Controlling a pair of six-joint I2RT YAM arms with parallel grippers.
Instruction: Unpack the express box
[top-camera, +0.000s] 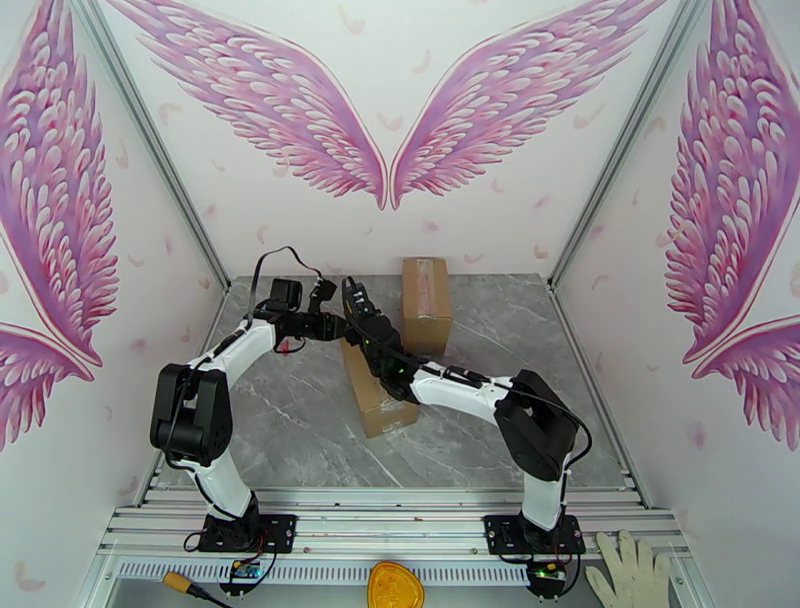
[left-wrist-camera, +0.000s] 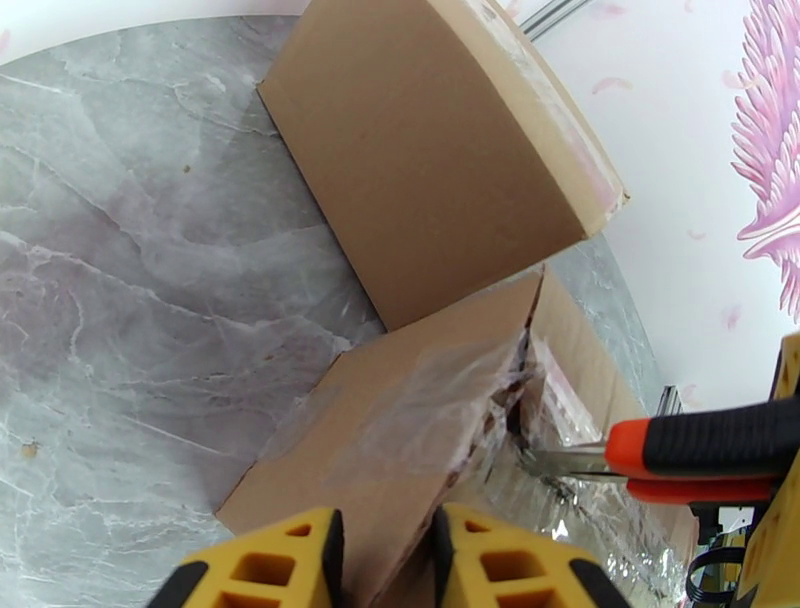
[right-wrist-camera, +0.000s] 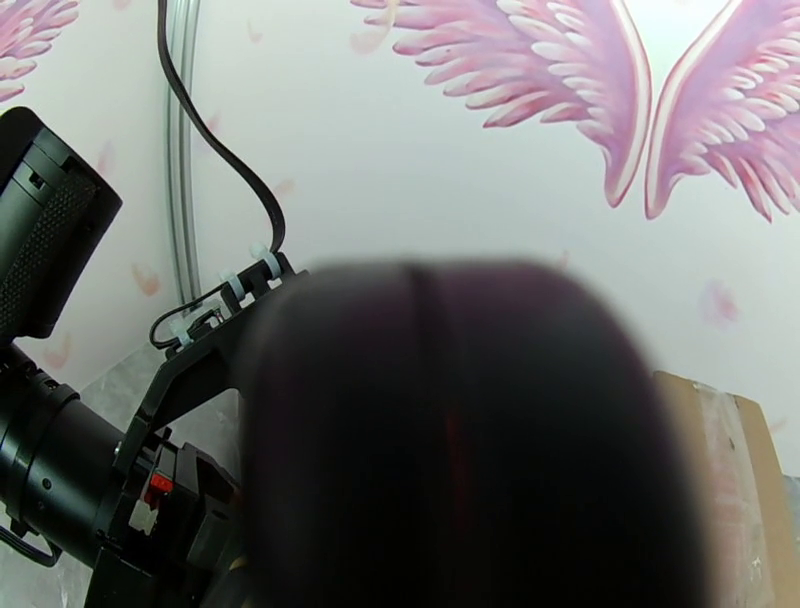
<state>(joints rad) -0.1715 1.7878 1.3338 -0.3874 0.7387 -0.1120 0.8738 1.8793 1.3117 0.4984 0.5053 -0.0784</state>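
Robot test cell in a lab: booth framed by aluminium profile posts (top-camera: 150, 140), white panels with printed pink wing decals (top-camera: 300, 110), marble-pattern table (top-camera: 290, 420), arm bases (top-camera: 245, 530) bolted to a rail (top-camera: 390, 522) at frame bottom.

Brown taped express box (left-wrist-camera: 400, 430) mid-table, top seam split, silver foil inside; second box (left-wrist-camera: 430, 150) just behind.

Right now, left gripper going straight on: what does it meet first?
The near brown cardboard box: its taped top runs between the fingers of the left gripper. Contact looks immediate; depth unclear.
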